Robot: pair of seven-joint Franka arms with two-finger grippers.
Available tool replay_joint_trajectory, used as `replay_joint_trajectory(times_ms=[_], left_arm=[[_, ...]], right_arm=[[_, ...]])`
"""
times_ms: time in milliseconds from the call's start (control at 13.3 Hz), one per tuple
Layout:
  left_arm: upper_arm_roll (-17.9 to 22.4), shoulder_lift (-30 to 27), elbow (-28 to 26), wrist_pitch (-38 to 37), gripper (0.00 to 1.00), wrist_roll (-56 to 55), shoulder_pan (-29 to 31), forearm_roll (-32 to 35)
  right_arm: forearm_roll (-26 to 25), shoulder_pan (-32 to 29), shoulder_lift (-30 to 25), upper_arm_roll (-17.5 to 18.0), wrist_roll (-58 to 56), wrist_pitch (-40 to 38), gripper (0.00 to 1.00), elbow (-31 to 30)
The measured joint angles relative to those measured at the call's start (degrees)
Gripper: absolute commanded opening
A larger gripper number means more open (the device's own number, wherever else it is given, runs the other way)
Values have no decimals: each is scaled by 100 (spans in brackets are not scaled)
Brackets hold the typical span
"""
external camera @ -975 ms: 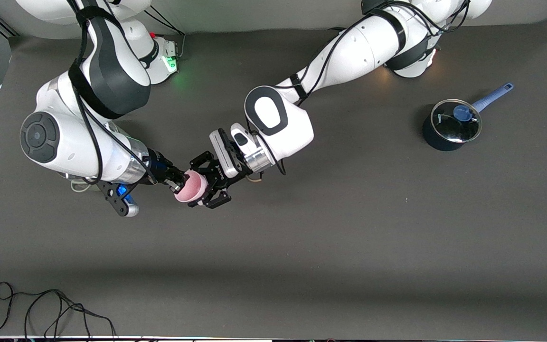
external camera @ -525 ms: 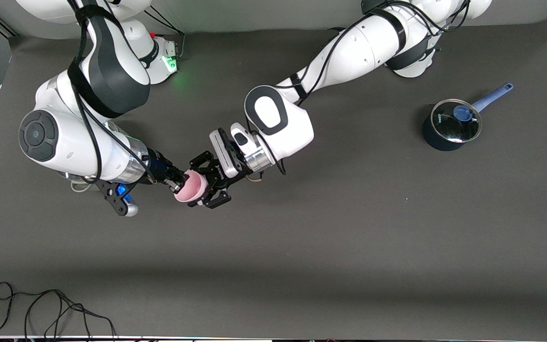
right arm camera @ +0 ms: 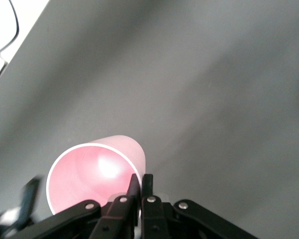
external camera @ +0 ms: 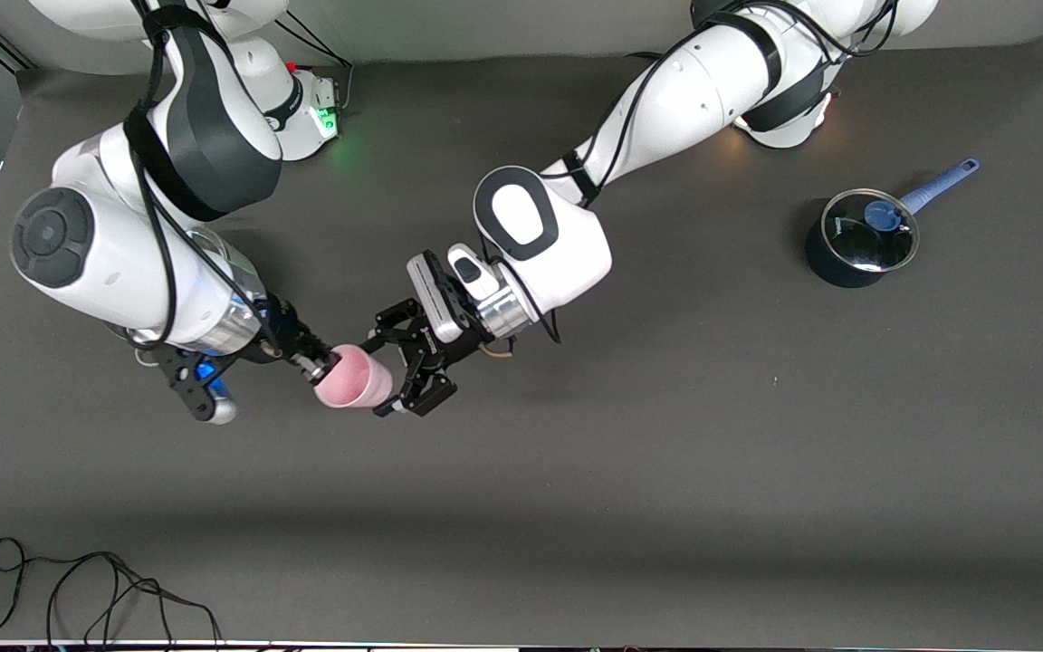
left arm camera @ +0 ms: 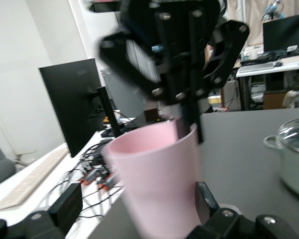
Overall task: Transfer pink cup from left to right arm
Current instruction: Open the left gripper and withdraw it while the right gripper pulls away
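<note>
The pink cup (external camera: 354,380) hangs upright over the middle of the table. My right gripper (external camera: 316,367) is shut on its rim: in the right wrist view one finger is inside the pink cup (right arm camera: 97,174) and one outside, pinched at the right gripper (right arm camera: 142,180). My left gripper (external camera: 386,369) is open, and its fingers straddle the cup's bottom end without pressing it. In the left wrist view the pink cup (left arm camera: 154,184) stands between the wide-apart fingers of the left gripper (left arm camera: 124,206), with the right gripper (left arm camera: 184,69) above its mouth.
A dark blue pot (external camera: 859,239) with a glass lid and blue handle sits toward the left arm's end of the table. A pale pot (left arm camera: 293,159) with a glass lid shows in the left wrist view. Black cable (external camera: 87,589) lies at the table's near edge.
The left gripper has opened and let go of the cup. The right arm has moved the cup a little, but it is still between the left fingers.
</note>
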Motion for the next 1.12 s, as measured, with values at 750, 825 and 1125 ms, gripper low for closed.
replay_joint_trajectory(times_ms=[750,825,1125], left_arm=[[131,-758,-1766,-1804,100,-20,1591,1412],[135,-829,-1894,-2258,100,-89,1831,1679],[138,-1187,-2064,-4392,100,-1693,2753,3804]], right_arm=[[-637,-991,-6,-814,-3199,239,0,3],[-636,-1201,-9,-822,-3854,239,0,4],[-516,-2173,-64,-857,-6598,195,0,9]])
